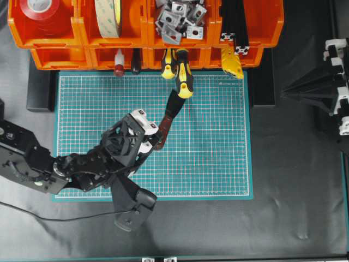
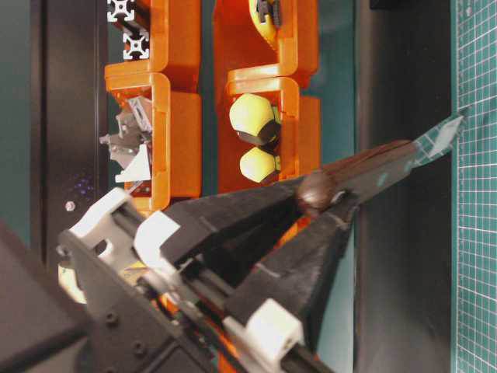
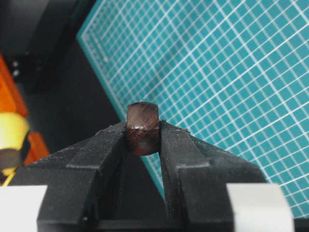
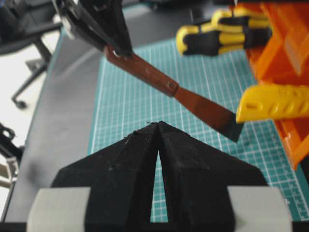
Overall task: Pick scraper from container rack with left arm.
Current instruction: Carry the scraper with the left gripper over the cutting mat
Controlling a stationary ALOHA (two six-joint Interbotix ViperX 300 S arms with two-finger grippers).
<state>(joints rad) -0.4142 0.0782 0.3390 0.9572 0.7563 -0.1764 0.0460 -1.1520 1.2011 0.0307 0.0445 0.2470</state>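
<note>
My left gripper [image 1: 157,134] is shut on the rear end of the scraper [image 1: 170,112], which is held above the green mat, out of the container rack [image 1: 54,57]. Its dark blade points up toward the rack and ends just below a yellow-and-black screwdriver handle [image 1: 184,82]. In the left wrist view the brown handle end [image 3: 142,128] is pinched between the black fingertips of the left gripper [image 3: 143,134]. From the right wrist view the whole scraper [image 4: 164,82] slants down from the left gripper [image 4: 115,47]. My right gripper [image 4: 158,123] is shut and holds nothing, at the right side [image 1: 286,91].
The green cutting mat [image 1: 218,153] lies under the scraper. The orange bins hold tape rolls [image 1: 109,16], metal brackets [image 1: 177,19] and black profiles [image 1: 234,22]. Screwdriver handles and a yellow tool [image 1: 232,63] stick out of the lower row. A black cable [image 1: 49,217] runs front left.
</note>
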